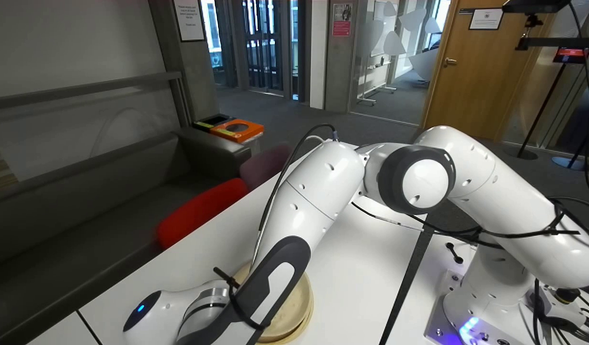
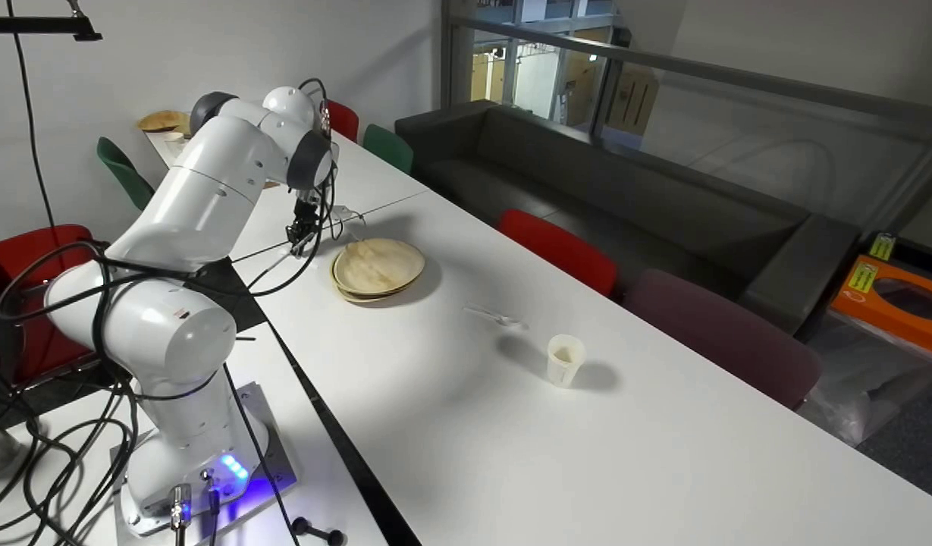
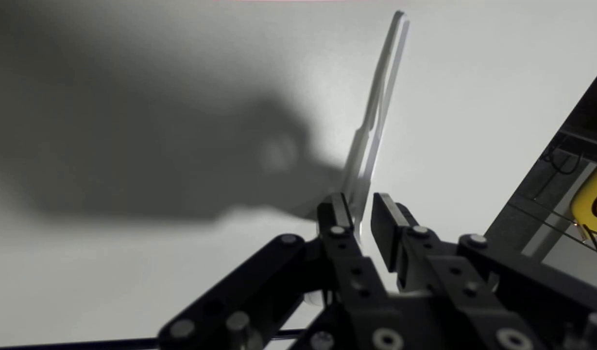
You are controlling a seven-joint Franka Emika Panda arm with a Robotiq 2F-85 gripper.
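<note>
Two fingers (image 3: 393, 211) stand slightly apart astride a slim white utensil (image 3: 371, 104), gripping nothing we can see; off-centre closing, we judge, could knock it askew.

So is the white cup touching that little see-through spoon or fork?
Apart. An exterior view shows it: a strip of tabletop is visible between the white cup and the see-through utensil.

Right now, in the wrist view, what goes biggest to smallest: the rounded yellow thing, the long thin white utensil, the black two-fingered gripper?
1. Black two-fingered gripper, seen closest up
2. Long thin white utensil
3. Rounded yellow thing, partly cut off
</note>
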